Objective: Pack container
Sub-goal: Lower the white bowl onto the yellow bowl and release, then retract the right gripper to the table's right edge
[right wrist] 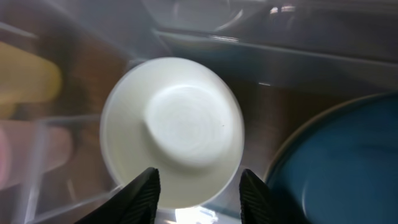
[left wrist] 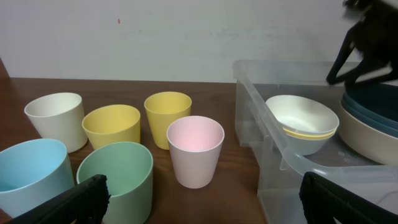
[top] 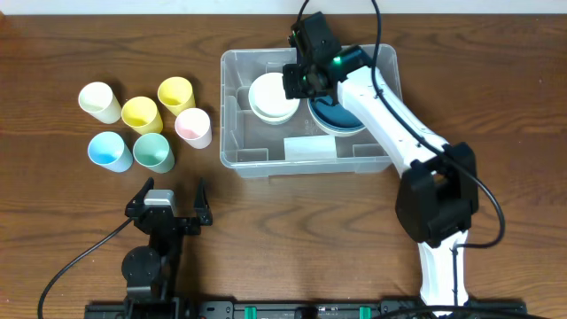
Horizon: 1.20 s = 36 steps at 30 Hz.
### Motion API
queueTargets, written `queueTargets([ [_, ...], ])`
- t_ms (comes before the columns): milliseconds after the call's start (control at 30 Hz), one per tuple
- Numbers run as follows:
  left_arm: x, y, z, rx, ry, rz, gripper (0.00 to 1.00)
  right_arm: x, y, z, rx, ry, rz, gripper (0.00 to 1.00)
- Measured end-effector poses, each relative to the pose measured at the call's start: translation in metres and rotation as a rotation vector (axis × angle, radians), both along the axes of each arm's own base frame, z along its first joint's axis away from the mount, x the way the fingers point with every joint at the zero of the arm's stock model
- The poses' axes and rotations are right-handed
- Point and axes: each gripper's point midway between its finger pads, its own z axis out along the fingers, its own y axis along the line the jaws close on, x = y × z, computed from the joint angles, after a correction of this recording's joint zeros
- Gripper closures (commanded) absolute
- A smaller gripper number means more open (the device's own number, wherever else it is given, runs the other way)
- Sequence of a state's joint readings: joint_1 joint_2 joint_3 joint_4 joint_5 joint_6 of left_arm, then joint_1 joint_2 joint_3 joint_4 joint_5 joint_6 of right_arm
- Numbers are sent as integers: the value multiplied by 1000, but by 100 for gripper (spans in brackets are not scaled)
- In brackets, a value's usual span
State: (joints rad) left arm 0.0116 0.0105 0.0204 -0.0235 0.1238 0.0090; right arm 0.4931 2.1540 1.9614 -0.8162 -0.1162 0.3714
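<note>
- Hovering over the container (top: 232, 133) in the upper middle of the overhead view, the right jaws stand parted and grip nothing; the right arm (top: 390, 115) reaches up to them from the lower right.
- The container sits on the wooden counter (top: 71, 44), a clear rectangular bin with a pale label (top: 310, 148) on the part of its floor nearest the bottom of the frame.
- In the right wrist view, the two dark fingertips (right wrist: 146, 193) at the bottom edge are apart. The white bowl (right wrist: 174, 130) lies below and between them, with the blue bowl (right wrist: 336, 162) just beside it at lower right and blurred clear walls all around.
- From overhead, these jaws are over the white bowl (top: 273, 96), which is beside the blue bowl (top: 341, 120), both inside the bin.
- The left jaws are spread wide and empty at the lower left of the overhead view, well apart from the container, which lies up and to their right.
- In the left wrist view, the container's near corner (left wrist: 273, 155) fills the right side, with the white bowl (left wrist: 301, 118) nested on a yellow-rimmed one inside.
- Six cups stand at the left outside the bin: cream (top: 99, 101), two yellow (top: 141, 113) (top: 175, 94), pink (top: 193, 127), blue (top: 110, 151) and green (top: 153, 151).
</note>
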Motion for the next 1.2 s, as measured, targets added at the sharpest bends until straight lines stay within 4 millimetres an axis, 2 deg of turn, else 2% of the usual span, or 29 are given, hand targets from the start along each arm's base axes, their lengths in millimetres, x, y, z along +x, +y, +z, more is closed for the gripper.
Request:
queueTargets([
  [67, 0, 0, 0, 0, 0, 0, 2, -2, -5, 25, 18, -26, -1, 39],
  [133, 0, 0, 0, 0, 0, 0, 2, -1, -20, 62, 45, -81, -21, 28],
  [200, 0, 0, 0, 0, 0, 0, 2, 1, -47, 102, 69, -145, -71, 19],
  [267, 0, 0, 0, 0, 0, 0, 2, 5, -90, 143, 91, -209, -162, 1],
  [300, 0, 0, 0, 0, 0, 0, 2, 7, -119, 163, 97, -245, -220, 1],
  [333, 0, 0, 0, 0, 0, 0, 2, 9, -145, 175, 96, -265, -273, 1],
  [367, 0, 0, 0, 0, 0, 0, 2, 9, -166, 182, 95, -275, -318, 1],
  [400, 0, 0, 0, 0, 0, 0, 2, 9, -199, 188, 86, -278, -395, 1],
  [467, 0, 0, 0, 0, 0, 0, 2, 9, -240, 185, 72, -259, -489, 1],
  [567, 0, 0, 0, 0, 0, 0, 2, 5, -307, 163, 51, -184, -653, 1],
  [767, 0, 0, 0, 0, 0, 0, 2, -13, -410, 114, 55, -45, -940, 1],
  [833, 0, 0, 0, 0, 0, 0, 2, -21, -435, 101, 62, -2, -1014, 1],
  [900, 0, 0, 0, 0, 0, 0, 2, -29, -454, 86, 71, 48, -1067, 1],
  [1000, 0, 0, 0, 0, 0, 0, 2, -37, -467, 66, 84, 116, -1109, 1],
  [1200, 0, 0, 0, 0, -2, 0, 2, -37, -466, 44, 99, 180, -1110, 1],
])
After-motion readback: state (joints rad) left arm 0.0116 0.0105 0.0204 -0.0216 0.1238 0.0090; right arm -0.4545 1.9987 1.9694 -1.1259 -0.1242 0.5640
